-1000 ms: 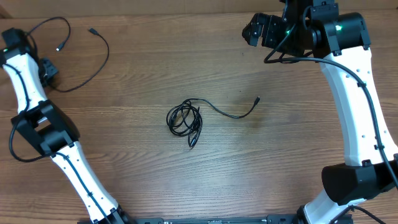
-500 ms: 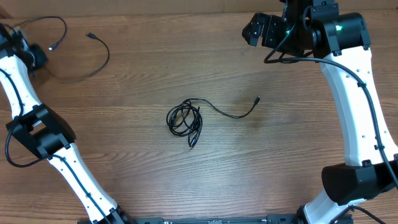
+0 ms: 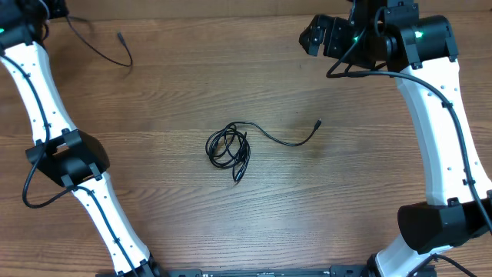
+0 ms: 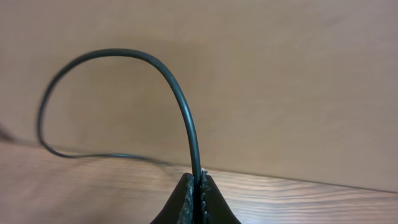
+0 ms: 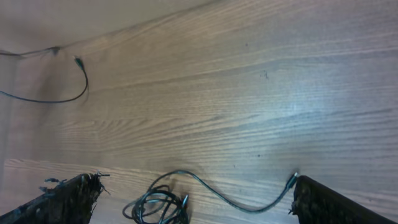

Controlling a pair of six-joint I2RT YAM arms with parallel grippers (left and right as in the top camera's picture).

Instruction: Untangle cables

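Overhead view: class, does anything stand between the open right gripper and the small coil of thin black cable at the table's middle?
Nothing visible does. Only bare wooden table lies between the right gripper and the coiled black cable; its own loose plug-tipped tail trails rightwards.

No readable txt, labels, brands or nos. on cables (image 3: pixel 229 148), arms (image 3: pixel 432 115) or table (image 3: pixel 346 208).

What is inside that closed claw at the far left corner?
One thin black cable, pinched in the shut left gripper. The stretch inside the grip is hidden.
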